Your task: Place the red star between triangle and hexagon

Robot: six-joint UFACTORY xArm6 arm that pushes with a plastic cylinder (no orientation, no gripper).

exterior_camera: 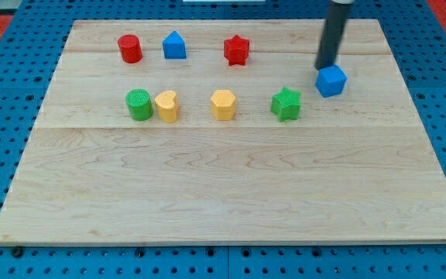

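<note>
— What sits at the view's left of the wooden board (pixel 231 194)?

— A red cylinder (pixel 130 49) in the upper row, and below it a green cylinder (pixel 138 105) touching, or just beside, a yellow block (pixel 166 106); its shape may be a heart, but I cannot be sure from this angle.

— And moving rightward?

— A blue block with a peaked top (pixel 175 46), likely the triangle, stands just beside the red cylinder. Farther right in that upper row is the red star (pixel 237 50), standing alone, apart from its neighbours. Below and slightly left of it sits the yellow hexagon (pixel 223 105), then a green star (pixel 286 104).

— Where is the rod?

— At the view's right. My tip (pixel 327 66) rests just above and left of a blue cube (pixel 331 80), touching it or nearly so, well apart from the red star. There are no fingers here, only the bare rod holding nothing.
</note>
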